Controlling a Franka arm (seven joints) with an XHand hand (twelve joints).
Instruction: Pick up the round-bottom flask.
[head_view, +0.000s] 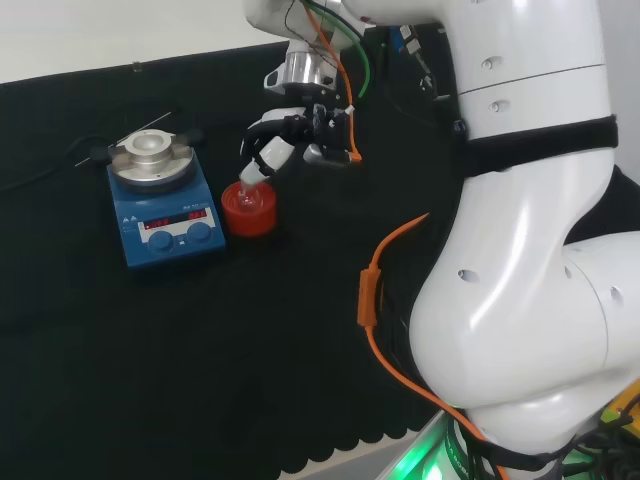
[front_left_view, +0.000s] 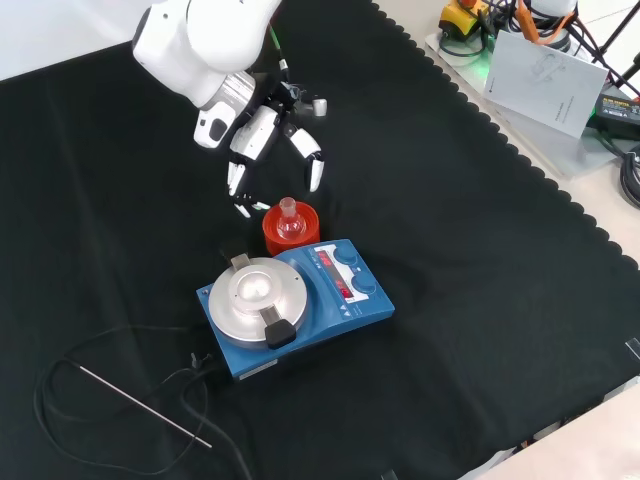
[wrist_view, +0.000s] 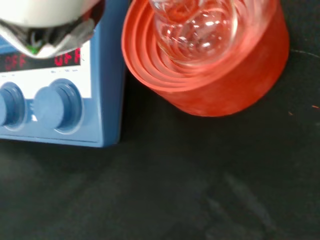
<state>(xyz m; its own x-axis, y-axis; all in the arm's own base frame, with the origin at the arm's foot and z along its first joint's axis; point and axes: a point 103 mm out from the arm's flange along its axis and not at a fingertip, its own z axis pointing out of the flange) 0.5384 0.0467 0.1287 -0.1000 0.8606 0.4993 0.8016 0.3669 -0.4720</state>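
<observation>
In the head view the hand hangs above the black cloth, its fingers spread and pointing down toward the clear round-bottom flask, which sits in a red ribbed stand. The white fingertips are close over the flask's neck, and I cannot tell from here whether they touch it. The stand is just to the right of a blue hotplate with a round metal top; a thin metal rod lies behind the hotplate. To the right of the stand the cloth is bare as far as the white arm, and the cloth's scalloped near edge is well away. In the front view the hand comes from the top, fingers apart and holding nothing, hovering just above and beyond the flask; the stand touches or nearly touches the hotplate in front of it. Open cloth lies to the right as far as its scalloped edge. In the wrist view the flask's glass bulb rests inside the stand's stepped rings, with the hotplate's knobs beside it.
</observation>
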